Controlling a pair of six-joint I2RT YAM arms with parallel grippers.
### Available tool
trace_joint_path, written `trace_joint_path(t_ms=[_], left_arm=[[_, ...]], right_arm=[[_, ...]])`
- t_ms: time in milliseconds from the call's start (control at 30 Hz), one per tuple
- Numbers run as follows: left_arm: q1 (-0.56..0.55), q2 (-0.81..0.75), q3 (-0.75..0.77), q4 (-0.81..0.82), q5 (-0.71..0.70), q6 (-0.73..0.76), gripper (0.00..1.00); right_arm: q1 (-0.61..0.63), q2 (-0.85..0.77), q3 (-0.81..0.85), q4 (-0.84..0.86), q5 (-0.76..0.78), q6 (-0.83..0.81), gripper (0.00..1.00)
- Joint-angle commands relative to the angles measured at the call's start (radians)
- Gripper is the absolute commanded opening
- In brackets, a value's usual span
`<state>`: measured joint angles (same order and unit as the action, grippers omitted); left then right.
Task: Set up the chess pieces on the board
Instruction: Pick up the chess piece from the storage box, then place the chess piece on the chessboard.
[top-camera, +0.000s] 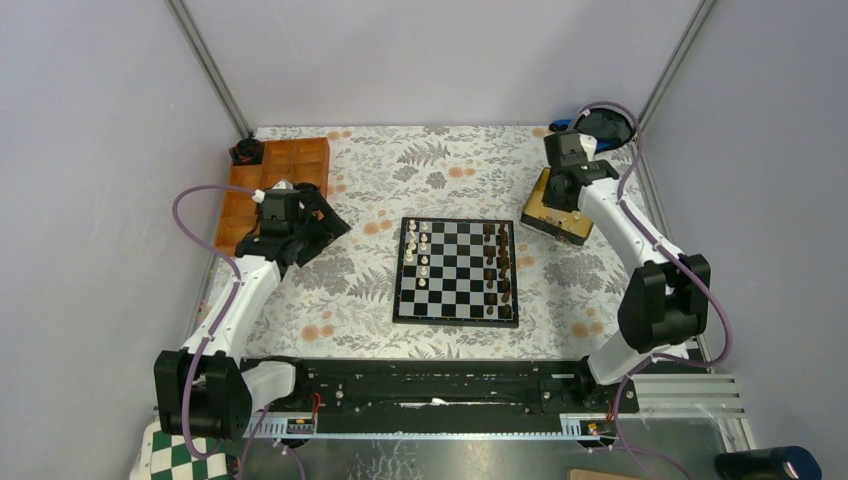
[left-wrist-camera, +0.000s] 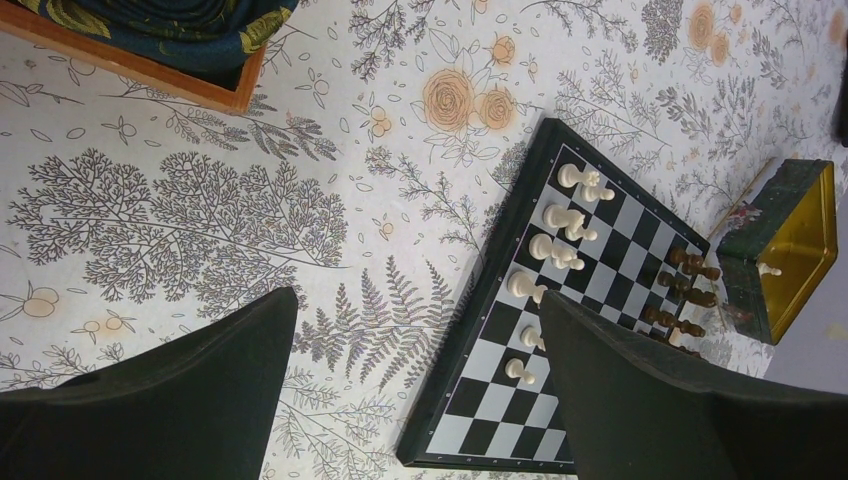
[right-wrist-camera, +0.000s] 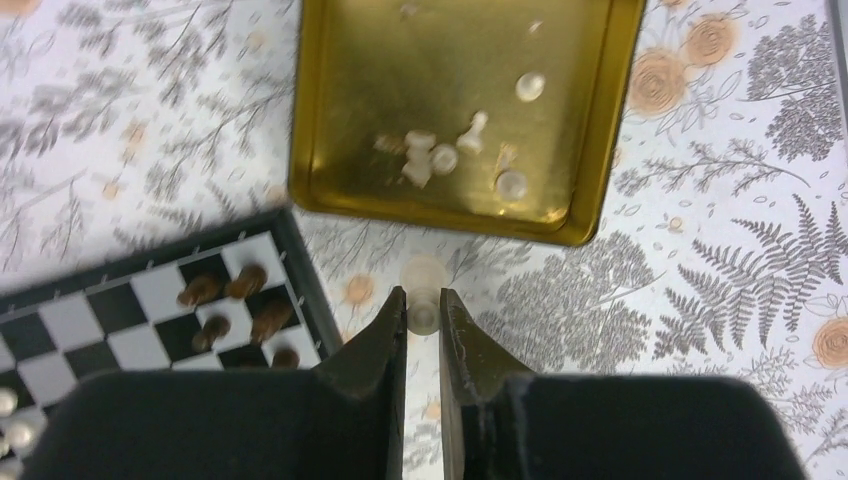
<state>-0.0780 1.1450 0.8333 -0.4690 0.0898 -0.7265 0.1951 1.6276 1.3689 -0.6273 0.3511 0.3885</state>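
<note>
The board lies mid-table, black-framed. White chess pieces stand along its left side and dark pieces along its right. My left gripper hovers open left of the board; in the left wrist view its gripper holds nothing, with the board's frame and white pieces to the right. My right gripper is shut on a white chess piece, just in front of the gold tin. Several more white pieces lie in the tin.
The gold tin sits right of the board under the right wrist. A wooden compartment tray is at the back left. A green-and-white checkered board pokes out at the bottom left. Grey walls close in on three sides.
</note>
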Motion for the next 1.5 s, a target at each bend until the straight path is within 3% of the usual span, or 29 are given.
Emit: trace_joint_path(t_ms=[0,400,833,1467], left_arm=[[-0.004,0.000,0.004,0.006,0.004,0.031,0.99],[-0.005,0.025,0.022,0.007,0.022,0.048,0.99],[-0.005,0.030,0.035,-0.006,0.021,0.068,0.99],[-0.004,0.054,0.036,-0.006,0.025,0.080,0.99]], right_arm=[[0.089,-0.086,0.020,-0.111,0.045,-0.010,0.00],[0.354,-0.121,0.048,-0.282,0.048,0.068,0.00],[0.579,0.039,0.149,-0.263,0.036,0.133,0.00],[0.713,0.241,0.320,-0.273,-0.025,0.147,0.00]])
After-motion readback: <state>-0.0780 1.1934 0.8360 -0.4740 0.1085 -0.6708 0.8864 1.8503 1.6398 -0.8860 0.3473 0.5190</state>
